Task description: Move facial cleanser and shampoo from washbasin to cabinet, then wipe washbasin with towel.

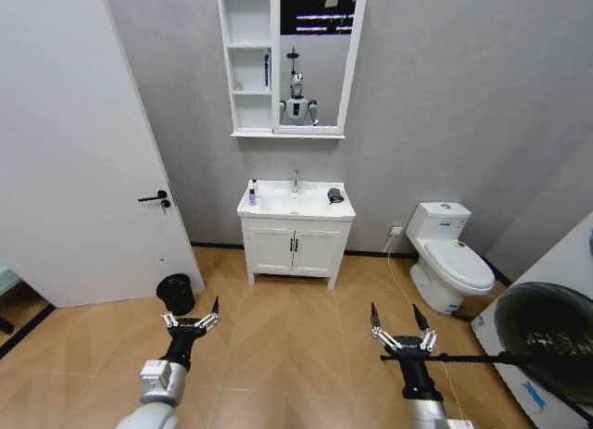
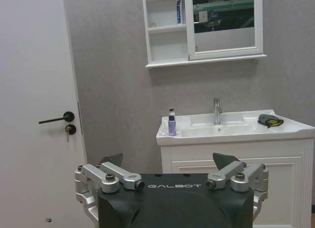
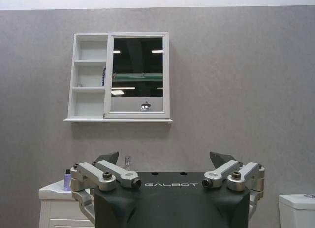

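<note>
Here, from the head view, the robot stands well back on the wooden floor, facing the washbasin against the grey wall, so nothing is within reach of either arm yet. The left gripper and the right gripper are both held out level, pointing forward, with their fingers spread and nothing between them, which looks like a ready posture for approaching. A small bottle stands at the left edge of the washbasin top, and the dark towel lies near its right edge, clear of the bowl. Above, the cabinet sits to the left of the mirror, with a blue item already upright in its middle compartment. In the left wrist view, the left gripper's open fingers frame the bottle at the near corner of the washbasin, with the towel at the far end. In the right wrist view, the right gripper's fingers are likewise apart and aimed at the cabinet; the bottle shows low beside them.
</note>
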Motion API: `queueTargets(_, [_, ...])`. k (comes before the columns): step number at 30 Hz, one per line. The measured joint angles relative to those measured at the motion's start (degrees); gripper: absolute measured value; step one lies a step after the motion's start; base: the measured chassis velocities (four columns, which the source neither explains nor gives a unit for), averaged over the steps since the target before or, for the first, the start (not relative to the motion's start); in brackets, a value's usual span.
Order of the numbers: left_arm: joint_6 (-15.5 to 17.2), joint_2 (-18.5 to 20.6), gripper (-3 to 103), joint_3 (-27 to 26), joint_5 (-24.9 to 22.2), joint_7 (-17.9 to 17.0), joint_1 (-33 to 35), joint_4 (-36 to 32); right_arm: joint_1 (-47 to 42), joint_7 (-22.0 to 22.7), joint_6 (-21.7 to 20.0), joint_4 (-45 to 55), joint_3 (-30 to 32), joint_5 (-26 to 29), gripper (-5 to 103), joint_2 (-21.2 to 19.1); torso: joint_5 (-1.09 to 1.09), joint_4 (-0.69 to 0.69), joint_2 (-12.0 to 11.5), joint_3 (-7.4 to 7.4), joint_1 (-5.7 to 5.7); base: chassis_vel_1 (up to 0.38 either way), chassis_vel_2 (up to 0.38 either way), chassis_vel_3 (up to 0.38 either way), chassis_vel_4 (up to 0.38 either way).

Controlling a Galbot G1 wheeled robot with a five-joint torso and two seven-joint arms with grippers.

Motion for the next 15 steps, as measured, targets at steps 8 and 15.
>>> queueTargets(8, [-0.1,0.1,100,-0.3,0.0,0.1,0.2,-0.1,0.3,0.0,-0.1,-0.1,-0.5,0.0,100,0.7,0.00,0.00,0.0,0.00,0.00,0.000,0.000,0.000,0.000])
queueTargets(15, [-0.3,-0.9,100,-0.2,0.6,0.2,0.4,0.1,0.5,0.1,-0.3,0.0,-0.4,0.4,100,0.2,0.00,0.00,0.0,0.00,0.00,0.000,0.000,0.000,0.000])
